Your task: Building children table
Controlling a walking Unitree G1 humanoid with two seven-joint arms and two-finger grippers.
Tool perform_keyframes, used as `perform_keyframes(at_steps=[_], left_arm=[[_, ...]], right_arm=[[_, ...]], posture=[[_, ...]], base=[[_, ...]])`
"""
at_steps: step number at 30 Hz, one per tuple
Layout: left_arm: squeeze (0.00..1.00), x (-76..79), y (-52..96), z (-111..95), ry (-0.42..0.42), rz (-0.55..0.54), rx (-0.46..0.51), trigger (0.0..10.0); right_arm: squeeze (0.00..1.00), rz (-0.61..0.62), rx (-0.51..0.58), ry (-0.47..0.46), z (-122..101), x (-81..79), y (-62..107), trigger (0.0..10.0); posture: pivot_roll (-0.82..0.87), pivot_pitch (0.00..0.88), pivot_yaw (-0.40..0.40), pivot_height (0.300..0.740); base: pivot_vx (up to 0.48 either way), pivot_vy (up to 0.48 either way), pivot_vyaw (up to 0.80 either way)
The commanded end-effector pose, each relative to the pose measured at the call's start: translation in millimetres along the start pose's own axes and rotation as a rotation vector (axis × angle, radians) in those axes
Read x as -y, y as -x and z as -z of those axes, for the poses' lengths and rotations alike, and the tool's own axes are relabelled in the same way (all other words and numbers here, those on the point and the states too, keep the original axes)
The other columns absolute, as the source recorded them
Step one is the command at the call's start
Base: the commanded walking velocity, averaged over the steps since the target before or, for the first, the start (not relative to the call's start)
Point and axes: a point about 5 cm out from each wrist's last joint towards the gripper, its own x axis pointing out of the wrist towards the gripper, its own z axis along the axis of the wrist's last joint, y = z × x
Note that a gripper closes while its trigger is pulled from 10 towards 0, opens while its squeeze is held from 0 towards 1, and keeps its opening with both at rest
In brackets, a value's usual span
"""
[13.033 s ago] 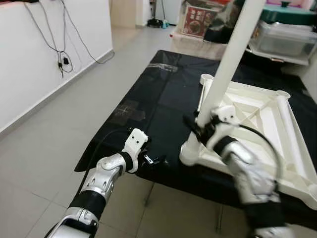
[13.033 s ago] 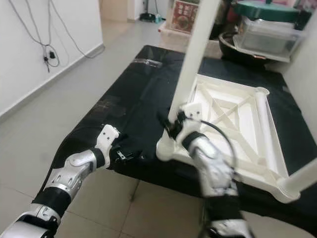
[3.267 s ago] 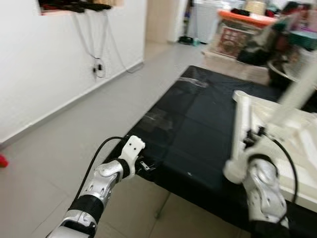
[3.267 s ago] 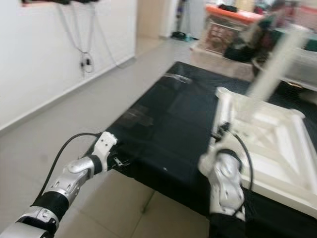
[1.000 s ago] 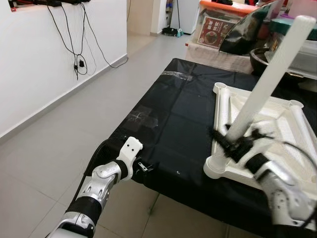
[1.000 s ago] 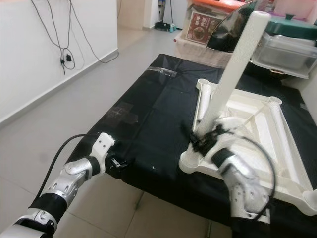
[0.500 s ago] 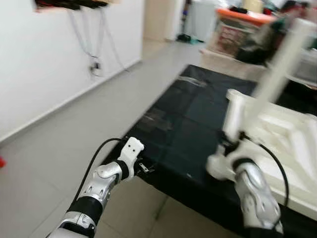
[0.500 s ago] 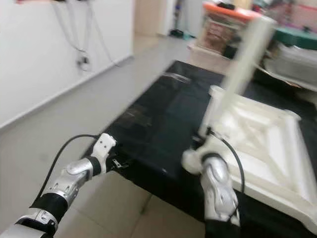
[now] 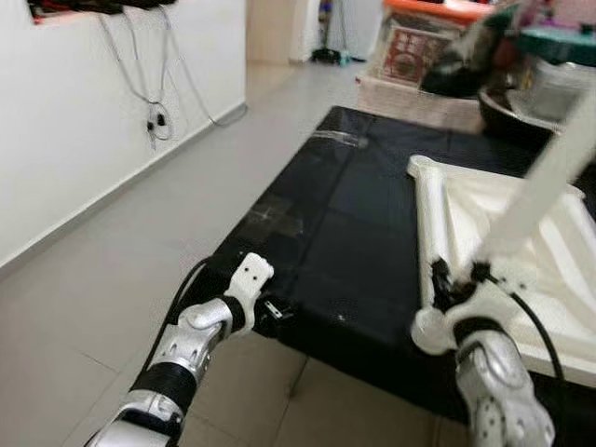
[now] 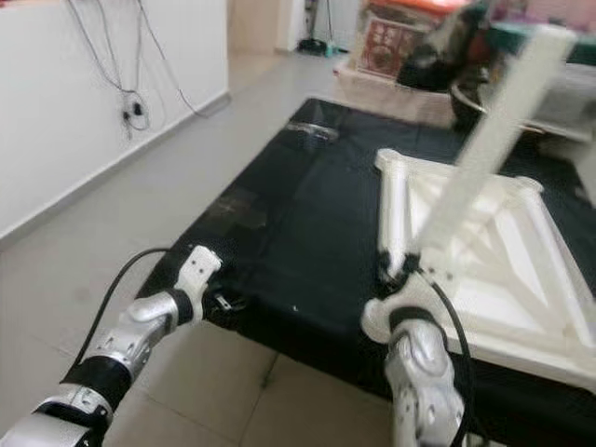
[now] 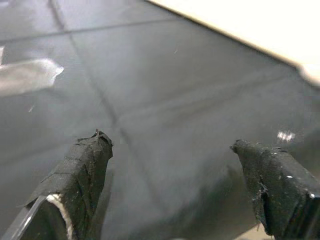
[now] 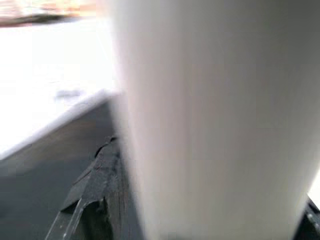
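R hand [image 9: 456, 279] clamped on white leg [image 9: 540, 191], long axis leaning to 1 o'clock; seemingly over tabletop [image 10: 503, 279] corner socket. L hand [image 11: 175, 165] open, empty, at bench [image 9: 354, 233] edge.

White table frame [image 10: 503, 270] upside-down, white leg [image 10: 494, 130] upright.

Home interior, lived-in room. Pale tiled floor [image 9: 84, 279] under me, white wall [image 9: 65, 121] on my left with loose cables [image 9: 154, 84] dangling from ledge. Low platform draped in black cloth [image 9: 345, 214] ahead. Beyond its far edge: stacked plastic storage bins [image 9: 559, 84], printed cardboard box [image 9: 407, 51], doorway to another room.
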Motion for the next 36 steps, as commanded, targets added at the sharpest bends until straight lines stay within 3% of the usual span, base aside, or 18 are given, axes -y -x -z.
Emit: perform_keyframes(at_steps=[1, 6, 7, 8, 14, 15, 16, 18, 20, 21, 22, 24, 26, 27, 30, 31, 33, 36], left_arm=[[0.00, 3.2, 0.5, 6, 0.001, 0.007, -0.019, 10.0], [0.00, 6.3, -2.6, 5, 0.001, 0.012, -0.017, 10.0], [0.00, 5.2, -3.0, 5, 0.002, 0.005, -0.015, 10.0], [0.00, 4.3, -3.0, 4, 0.003, -0.001, -0.014, 10.0], [0.00, 4.6, -1.1, 6, 0.004, -0.002, -0.014, 10.0], [0.00, 4.7, 1.5, 9, 0.004, -0.001, -0.021, 10.0], [0.00, 4.7, 1.5, 9, 0.004, -0.001, -0.021, 10.0], [0.00, 4.3, 2.6, 10, 0.003, -0.002, -0.025, 10.0], [0.00, 4.3, 2.6, 10, 0.003, -0.002, -0.025, 10.0], [0.00, 4.0, 2.7, 10, 0.002, -0.003, -0.025, 10.0], [0.00, 4.0, 2.7, 10, 0.002, -0.003, -0.025, 10.0], [0.00, 1.7, 2.9, 9, 0.001, -0.006, -0.024, 10.0], [0.00, 1.1, 3.0, 8, 0.000, -0.007, -0.024, 10.0], [0.00, 4.1, 2.3, 10, -0.001, 0.005, -0.029, 10.0], [0.00, 5.3, 2.0, 11, -0.001, 0.010, -0.031, 10.0], [0.00, 6.0, 1.6, 11, 0.000, 0.013, -0.030, 10.0], [0.00, 6.1, 1.1, 10, 0.000, 0.015, -0.029, 10.0], [0.00, 3.9, 0.2, 8, -0.005, 0.012, -0.027, 10.0]], right_arm=[[0.00, -0.236, -0.019, -0.056, 11, -19.9, -3.5, 10.0], [0.00, -0.232, -0.228, 0.001, 53, 9.6, -13.3, 9.6], [0.00, -0.234, -0.245, -0.002, 58, 9.9, -17.5, 3.4], [0.00, -0.238, -0.254, -0.006, 61, 8.8, -20.8, 0.0], [0.00, -0.071, -0.235, 0.014, 63, 10.7, -33.3, 0.0], [0.00, 0.311, -0.204, -0.002, 60, 30.8, -34.2, 0.0], [0.00, 0.311, -0.204, -0.002, 60, 30.8, -34.2, 0.0], [0.00, 0.678, -0.200, -0.077, 63, 54.1, -16.3, 0.0], [0.00, 0.678, -0.200, -0.077, 63, 54.1, -16.3, 0.0], [0.00, 0.835, -0.201, -0.118, 65, 60.4, -1.1, 0.0], [0.00, 0.835, -0.201, -0.118, 65, 60.4, -1.1, 0.0], [0.00, 0.979, -0.198, -0.094, 67, 42.4, 32.6, 0.0], [0.00, 0.981, -0.195, -0.079, 65, 34.2, 39.8, 0.0], [0.00, 0.830, -0.155, -0.037, 53, 12.8, 36.1, 10.0], [0.00, 0.764, -0.130, -0.018, 47, 6.1, 32.6, 10.0], [0.86, 0.698, -0.064, -0.038, 36, -1.0, 28.1, 10.0], [0.86, 0.648, 0.000, -0.040, 25, -4.0, 23.6, 10.0], [1.00, 0.540, 0.112, -0.040, 0, -4.3, 6.3, 10.0]], posture=[[0.10, 0.000, -0.100, 0.740], [0.12, 0.000, -0.121, 0.740], [0.13, 0.000, -0.129, 0.740], [0.13, 0.000, -0.129, 0.740], [0.13, 0.000, -0.134, 0.740], [0.13, 0.000, -0.133, 0.740], [0.13, 0.000, -0.133, 0.740], [0.13, 0.000, -0.131, 0.740], [0.13, 0.000, -0.131, 0.740], [0.13, 0.000, -0.131, 0.740], [0.13, 0.000, -0.131, 0.740], [0.11, 0.000, -0.112, 0.740], [0.11, 0.000, -0.112, 0.740], [0.10, 0.000, -0.104, 0.740], [0.10, 0.000, -0.104, 0.740], [0.10, 0.000, -0.102, 0.740], [0.10, 0.000, -0.102, 0.740], [0.11, 0.000, -0.108, 0.740]], base=[[0.000, 0.000, 0.00], [0.000, 0.000, 0.00], [0.000, 0.000, 0.00], [0.000, 0.000, 0.00], [0.000, 0.000, 0.00], [0.000, 0.000, 0.00], [0.000, 0.000, 0.00], [0.000, 0.000, 0.00], [0.000, 0.000, 0.00], [0.000, 0.000, 0.00], [0.000, 0.000, 0.00], [0.000, 0.000, 0.00], [0.000, 0.000, 0.00], [0.000, 0.000, 0.00], [0.000, 0.000, 0.00], [0.000, 0.000, 0.00], [0.000, 0.000, 0.00], [0.000, 0.000, 0.00]])
